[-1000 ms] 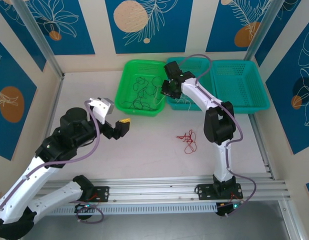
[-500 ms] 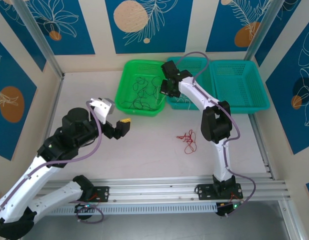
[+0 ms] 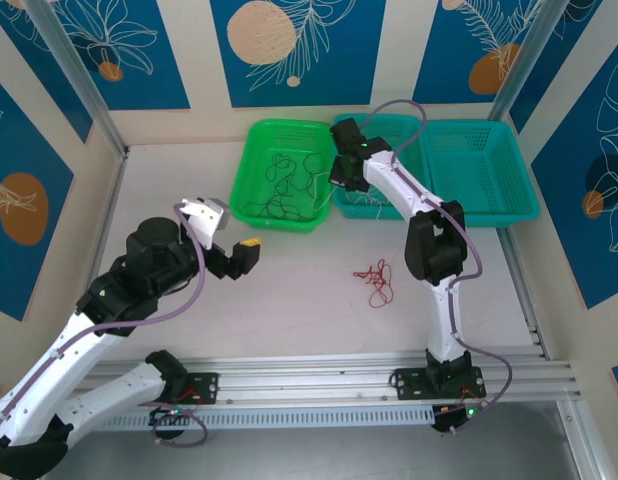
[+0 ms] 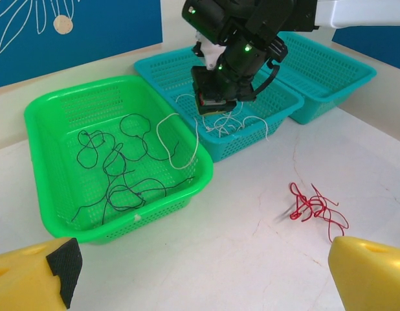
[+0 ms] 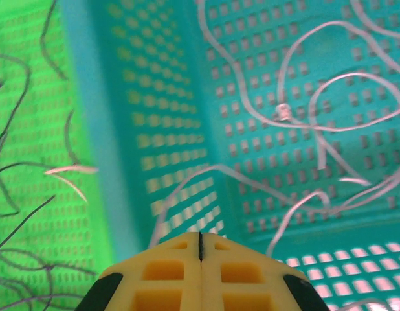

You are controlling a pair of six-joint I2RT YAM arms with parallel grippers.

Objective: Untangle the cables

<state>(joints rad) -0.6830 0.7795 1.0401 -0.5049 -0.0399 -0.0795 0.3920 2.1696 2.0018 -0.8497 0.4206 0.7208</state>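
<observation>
Black cables (image 3: 284, 185) (image 4: 116, 168) lie curled in the green basket (image 3: 251, 135) (image 4: 32, 116). White cables (image 4: 235, 123) (image 5: 329, 116) lie in the teal basket (image 3: 389, 125) (image 4: 167, 61) beside it. A red cable tangle (image 3: 377, 280) (image 4: 316, 207) rests on the table. My right gripper (image 3: 341, 175) (image 4: 216, 103) (image 5: 200, 234) hangs over the wall between the two baskets, jaws pressed together on a white cable (image 4: 187, 149) that trails into the green basket. My left gripper (image 3: 229, 232) (image 4: 200, 285) hovers open above the bare table, left of the red tangle.
A second teal basket (image 3: 484, 170) (image 4: 329, 65) stands at the far right, nothing in it. The three baskets line the back wall. Metal frame posts rise at the back corners. The tabletop (image 3: 299, 290) between my arms is free apart from the red tangle.
My right gripper has closed its jaws and shifted slightly right, from the green basket's edge toward the teal one. The left arm has barely moved.
</observation>
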